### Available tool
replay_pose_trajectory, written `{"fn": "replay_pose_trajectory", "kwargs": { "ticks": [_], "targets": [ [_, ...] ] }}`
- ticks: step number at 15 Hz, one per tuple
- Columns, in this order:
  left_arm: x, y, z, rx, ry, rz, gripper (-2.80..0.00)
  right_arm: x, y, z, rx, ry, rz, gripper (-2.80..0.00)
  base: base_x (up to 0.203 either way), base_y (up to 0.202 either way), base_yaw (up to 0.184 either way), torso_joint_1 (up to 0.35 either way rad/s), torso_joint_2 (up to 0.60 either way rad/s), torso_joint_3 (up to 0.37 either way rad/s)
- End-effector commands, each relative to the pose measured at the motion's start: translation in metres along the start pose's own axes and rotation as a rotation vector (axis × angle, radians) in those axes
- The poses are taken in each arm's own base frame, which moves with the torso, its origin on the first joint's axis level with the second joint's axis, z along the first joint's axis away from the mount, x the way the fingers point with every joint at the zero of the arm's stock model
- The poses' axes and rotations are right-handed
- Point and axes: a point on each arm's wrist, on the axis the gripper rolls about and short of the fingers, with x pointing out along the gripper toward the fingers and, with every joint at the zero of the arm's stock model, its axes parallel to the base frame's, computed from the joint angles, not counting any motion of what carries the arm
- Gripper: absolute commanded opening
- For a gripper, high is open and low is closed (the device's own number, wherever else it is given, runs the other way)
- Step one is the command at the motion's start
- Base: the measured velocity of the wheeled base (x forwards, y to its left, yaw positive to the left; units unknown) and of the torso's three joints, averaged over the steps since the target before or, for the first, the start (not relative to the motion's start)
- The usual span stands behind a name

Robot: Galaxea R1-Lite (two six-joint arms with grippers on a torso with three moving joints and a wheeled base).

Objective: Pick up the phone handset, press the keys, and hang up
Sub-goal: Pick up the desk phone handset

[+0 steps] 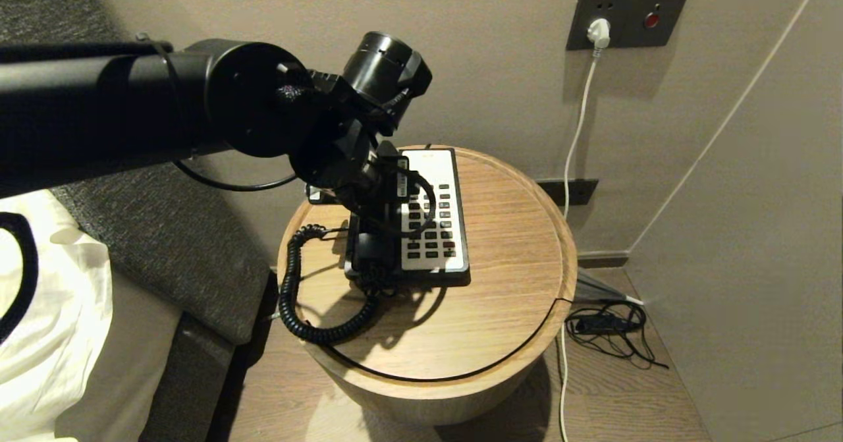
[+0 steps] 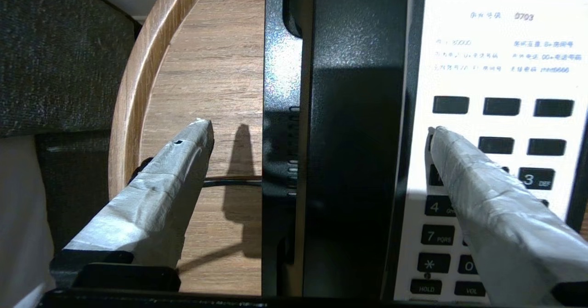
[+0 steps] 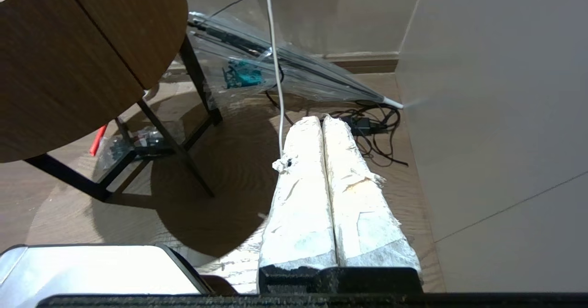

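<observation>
The left gripper [image 2: 321, 131] straddles the phone handset [image 2: 353, 138], jaws wide. The keys [image 2: 500, 161] read "3 DEF", "HOLD", "VOL". The right gripper [image 3: 322, 120] hangs closed above the floor.

Desk [image 1: 514, 244]: round, light oak veneer, raised rim, a thin dark seam curving across its near side; it stands against the beige wall, beside a grey upholstered bed.

On the desk:
- phone base [image 1: 454, 277], flat, black with white faceplate, set toward the back and slightly left of centre.
- coiled cord [image 1: 293, 297], black, looping over the left part of the top and touching the wood near the rim.
</observation>
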Motion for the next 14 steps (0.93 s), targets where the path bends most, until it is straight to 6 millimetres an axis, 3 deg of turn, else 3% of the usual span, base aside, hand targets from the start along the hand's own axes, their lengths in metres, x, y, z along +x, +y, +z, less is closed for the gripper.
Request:
{"fn": "replay_pose_trajectory", "kwargs": {
  "ticks": [1, 3, 4, 14],
  "targets": [
    [0.0017, -0.0006, -0.0011, 0.001, 0.003, 0.008, 0.00, 0.0001, 0.0000, 0.0000, 0.001, 0.002, 0.000, -2.80, 0.000, 0.000, 0.000, 0.000, 0.00, 0.000],
    [0.0033, -0.0006, -0.0016, 0.003, 0.005, 0.015, 0.00, 0.0000, 0.0000, 0.0002, -0.001, 0.002, 0.000, -2.80, 0.000, 0.000, 0.000, 0.000, 0.00, 0.000],
    [0.0038, -0.0008, -0.0018, 0.003, 0.004, 0.018, -2.80, 0.0000, 0.0000, 0.0002, -0.001, 0.002, 0.000, -2.80, 0.000, 0.000, 0.000, 0.000, 0.00, 0.000],
    [0.0019, -0.0015, -0.0012, -0.002, -0.001, 0.010, -2.80, 0.0001, 0.0000, 0.0001, -0.002, 0.002, 0.002, -2.80, 0.000, 0.000, 0.000, 0.000, 0.00, 0.000]
  ]
}}
